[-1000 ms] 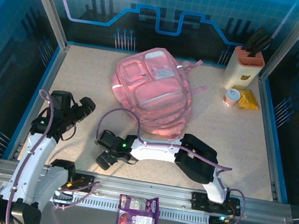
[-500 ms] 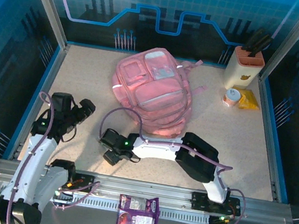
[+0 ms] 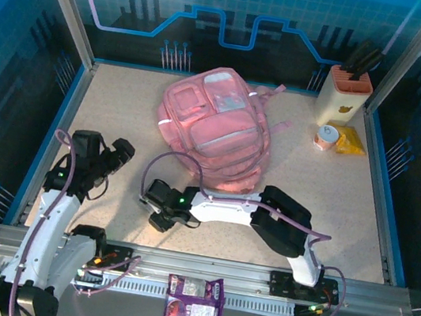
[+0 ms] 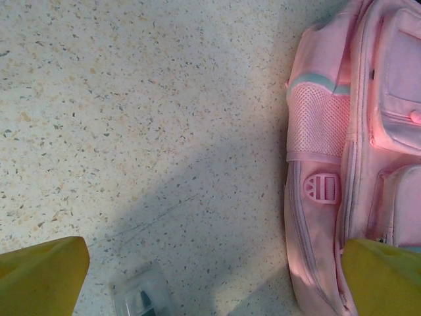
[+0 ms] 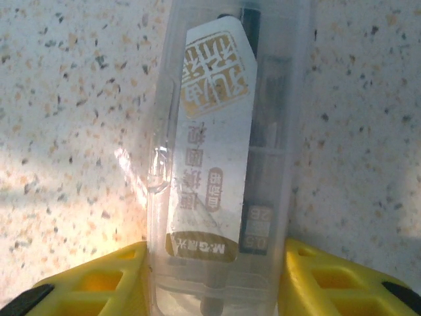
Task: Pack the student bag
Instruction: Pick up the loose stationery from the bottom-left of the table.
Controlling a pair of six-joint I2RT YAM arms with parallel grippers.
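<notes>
picking up: right fingers (image 5: 99, 276) pinch the clear pencil case (image 5: 217, 164); left fingers (image 4: 39, 273) wide open, empty. next, lift toward pink backpack (image 3: 215, 131) at 12 o'clock.

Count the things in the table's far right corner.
3: a cream holder with dark handles at the back, a small round tub in front of it, a yellow packet right of the tub. More could hide behind the holder.
</notes>
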